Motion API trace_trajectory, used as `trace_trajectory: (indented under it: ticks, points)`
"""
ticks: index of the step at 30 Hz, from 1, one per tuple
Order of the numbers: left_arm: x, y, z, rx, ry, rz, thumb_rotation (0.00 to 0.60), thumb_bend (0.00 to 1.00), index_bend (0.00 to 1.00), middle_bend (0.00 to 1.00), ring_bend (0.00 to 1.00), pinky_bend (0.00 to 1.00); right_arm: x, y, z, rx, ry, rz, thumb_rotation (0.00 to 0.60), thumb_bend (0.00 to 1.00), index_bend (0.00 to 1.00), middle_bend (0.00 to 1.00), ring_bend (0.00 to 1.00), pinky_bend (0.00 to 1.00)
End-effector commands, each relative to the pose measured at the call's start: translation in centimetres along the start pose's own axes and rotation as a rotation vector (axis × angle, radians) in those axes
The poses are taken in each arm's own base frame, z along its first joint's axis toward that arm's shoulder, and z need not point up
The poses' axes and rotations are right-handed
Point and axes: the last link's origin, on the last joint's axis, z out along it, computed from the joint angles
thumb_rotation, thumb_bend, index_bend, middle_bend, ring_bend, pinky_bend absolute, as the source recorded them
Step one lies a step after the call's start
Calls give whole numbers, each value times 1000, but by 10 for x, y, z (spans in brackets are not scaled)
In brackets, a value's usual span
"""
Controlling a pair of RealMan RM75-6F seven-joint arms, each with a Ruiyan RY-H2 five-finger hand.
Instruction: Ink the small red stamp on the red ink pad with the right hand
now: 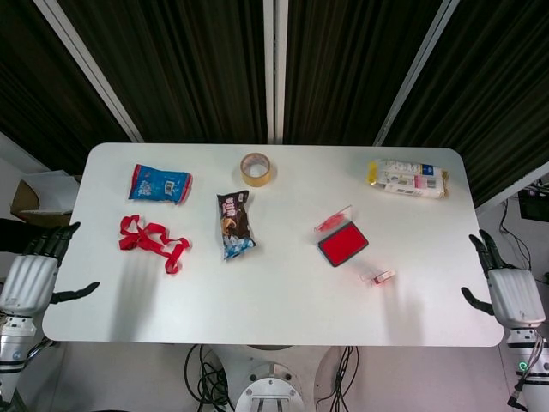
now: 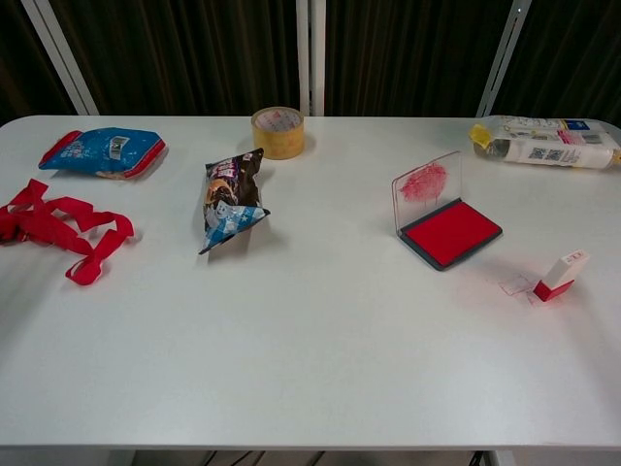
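stamp: small red stamp (image 2: 560,275) stands upright on the worktop (image 1: 283,283), just right-front of the open red ink pad (image 2: 451,232) | long axis: slants up-right in chest view | right hand (image 1: 508,292): off the worktop's right edge, fingers spread, empty, nearer hand | left hand (image 1: 33,275): far side, fingers spread, empty

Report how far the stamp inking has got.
Done: only the setup. The red ink pad lies open, its lid up. In hand: nothing. The right hand is open off the table's right edge, and the left hand off the left edge. Left: everything. The small red stamp stands untouched on the table beside the pad; it must be picked up and pressed on the pad.
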Motion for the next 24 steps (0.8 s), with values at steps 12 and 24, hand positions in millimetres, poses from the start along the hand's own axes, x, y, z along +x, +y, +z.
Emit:
trace_trajectory:
  ticks: [12, 24]
  points:
    - [-11, 3, 0, -13, -48, -2, 441, 47, 56, 139, 121, 243, -59, -52, 39, 228, -120, -229, 600, 131, 0, 3, 659, 828]
    - [-11, -5, -1, 10, -72, 2, 442, 47, 56, 139, 121, 243, -94, -72, 63, 256, -138, -198, 600, 136, 13, 140, 710, 846]
